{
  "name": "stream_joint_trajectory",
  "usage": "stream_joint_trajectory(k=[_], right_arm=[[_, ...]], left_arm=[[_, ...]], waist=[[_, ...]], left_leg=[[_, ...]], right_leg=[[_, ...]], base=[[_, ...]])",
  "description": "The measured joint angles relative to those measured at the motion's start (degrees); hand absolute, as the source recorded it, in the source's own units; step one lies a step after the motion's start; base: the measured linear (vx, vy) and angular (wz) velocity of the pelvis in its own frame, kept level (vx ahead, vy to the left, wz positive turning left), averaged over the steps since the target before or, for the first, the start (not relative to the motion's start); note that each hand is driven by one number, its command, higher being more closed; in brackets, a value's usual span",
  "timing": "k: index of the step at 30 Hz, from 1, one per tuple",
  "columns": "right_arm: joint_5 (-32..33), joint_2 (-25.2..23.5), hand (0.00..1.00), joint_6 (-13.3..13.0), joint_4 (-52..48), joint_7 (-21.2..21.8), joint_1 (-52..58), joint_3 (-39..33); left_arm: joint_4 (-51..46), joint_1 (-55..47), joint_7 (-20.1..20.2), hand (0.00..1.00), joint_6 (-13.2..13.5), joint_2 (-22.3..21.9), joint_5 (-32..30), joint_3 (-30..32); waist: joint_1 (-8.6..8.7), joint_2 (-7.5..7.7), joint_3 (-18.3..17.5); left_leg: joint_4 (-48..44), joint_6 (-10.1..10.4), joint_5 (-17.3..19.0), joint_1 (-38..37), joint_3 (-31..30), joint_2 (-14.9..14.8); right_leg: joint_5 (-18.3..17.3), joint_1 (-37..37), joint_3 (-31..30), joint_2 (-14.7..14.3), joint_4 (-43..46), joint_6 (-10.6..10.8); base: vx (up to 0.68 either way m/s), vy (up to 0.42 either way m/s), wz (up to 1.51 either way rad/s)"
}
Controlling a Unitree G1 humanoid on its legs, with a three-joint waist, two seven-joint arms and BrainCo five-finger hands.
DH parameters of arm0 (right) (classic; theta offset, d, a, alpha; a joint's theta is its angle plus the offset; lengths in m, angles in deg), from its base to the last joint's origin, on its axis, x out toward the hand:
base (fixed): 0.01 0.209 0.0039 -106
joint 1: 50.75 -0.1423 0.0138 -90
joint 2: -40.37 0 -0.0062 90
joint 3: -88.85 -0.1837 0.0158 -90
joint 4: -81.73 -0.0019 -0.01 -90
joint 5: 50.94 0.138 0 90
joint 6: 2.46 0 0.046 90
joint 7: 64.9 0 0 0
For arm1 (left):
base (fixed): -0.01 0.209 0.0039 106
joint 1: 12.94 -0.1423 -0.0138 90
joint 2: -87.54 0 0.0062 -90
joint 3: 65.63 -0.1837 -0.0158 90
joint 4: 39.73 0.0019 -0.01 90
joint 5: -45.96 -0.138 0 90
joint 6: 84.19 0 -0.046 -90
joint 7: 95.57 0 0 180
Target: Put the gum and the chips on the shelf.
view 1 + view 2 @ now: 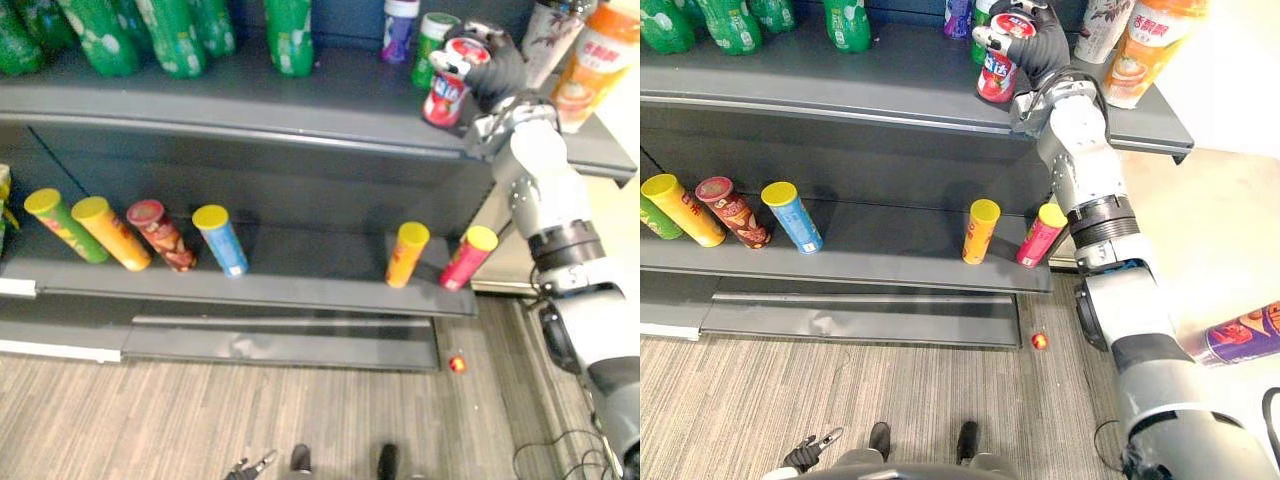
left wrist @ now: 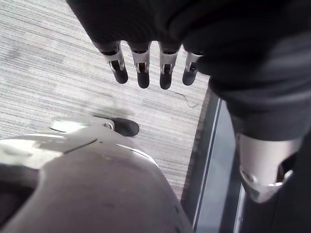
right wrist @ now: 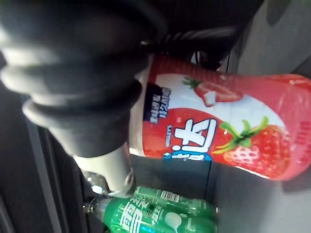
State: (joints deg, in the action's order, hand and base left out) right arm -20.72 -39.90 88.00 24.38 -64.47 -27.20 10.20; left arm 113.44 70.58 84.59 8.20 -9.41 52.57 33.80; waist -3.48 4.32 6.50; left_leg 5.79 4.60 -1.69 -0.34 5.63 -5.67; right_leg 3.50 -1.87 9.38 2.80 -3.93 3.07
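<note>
1. Tipping over the front edge is the main danger. The red strawberry gum bottle (image 1: 446,90) sits tilted, close to the lip of the upper shelf (image 1: 250,112). I cannot tell whether its base touches the board. Letting go while it leans would probably send it rolling off to the floor.
2. Pushing it deeper could knock the green-capped container (image 1: 431,42) just behind it.
3. The right hand (image 1: 1044,48) is clamped round the bottle's upper part, with the bottle's body running out past the dark cover in the right wrist view.
4. The right arm reaches steeply up from the lower right, its wrist bent in over the shelf.
5. The left hand (image 2: 143,73) hangs low above the carpet, fingers straight and slightly apart, holding nothing.
6. Several chip tubes (image 1: 220,240) stand on the lower shelf (image 1: 300,287); which one the task means is unclear.
</note>
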Motion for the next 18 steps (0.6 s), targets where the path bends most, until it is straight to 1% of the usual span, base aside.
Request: stream_joint_trajectory(k=[4, 11, 12, 18], right_arm=[[0.1, 0.0, 1.0, -0.2, -1.2, 0.3, 0.7, 0.5], [0.1, 0.0, 1.0, -0.9, -2.6, 0.3, 1.7, 0.7], [0.1, 0.0, 0.0, -1.2, -2.6, 0.3, 1.8, 0.7], [-0.1, 0.0, 0.0, -1.1, -2.1, 0.1, 4.2, 2.0]], left_arm=[[0.0, 0.0, 0.0, 0.0, 0.0, 0.1, 0.0, 0.0], [0.0, 0.0, 0.0, 0.0, 0.0, 0.1, 0.0, 0.0], [0.0, 0.0, 0.0, 0.0, 0.0, 0.1, 0.0, 0.0], [0.0, 0.0, 0.0, 0.0, 0.0, 0.1, 0.0, 0.0]], waist=[[0.08, 0.4, 0.1], [0.12, 0.64, 0.1], [0.11, 0.66, 0.1], [0.08, 0.84, 0.1]], left_leg=[[0.0, 0.0, 0.0, -0.1, 0.0, 0.0], [0.0, 0.0, 0.0, -0.1, 0.0, 0.0], [0.0, 0.0, 0.0, -0.1, 0.0, 0.0], [0.0, 0.0, 0.0, -0.1, 0.0, 0.0]], right_leg=[[0.0, 0.1, -0.1, 0.0, 0.1, 0.0], [0.0, 0.1, -0.1, 0.0, 0.1, 0.0], [0.0, 0.1, -0.1, 0.0, 0.1, 0.0], [0.0, 0.1, 0.0, 0.0, 0.1, 0.0]], base=[[0.0, 0.0, 0.0], [0.0, 0.0, 0.0], [0.0, 0.0, 0.0], [0.0, 0.0, 0.0]])
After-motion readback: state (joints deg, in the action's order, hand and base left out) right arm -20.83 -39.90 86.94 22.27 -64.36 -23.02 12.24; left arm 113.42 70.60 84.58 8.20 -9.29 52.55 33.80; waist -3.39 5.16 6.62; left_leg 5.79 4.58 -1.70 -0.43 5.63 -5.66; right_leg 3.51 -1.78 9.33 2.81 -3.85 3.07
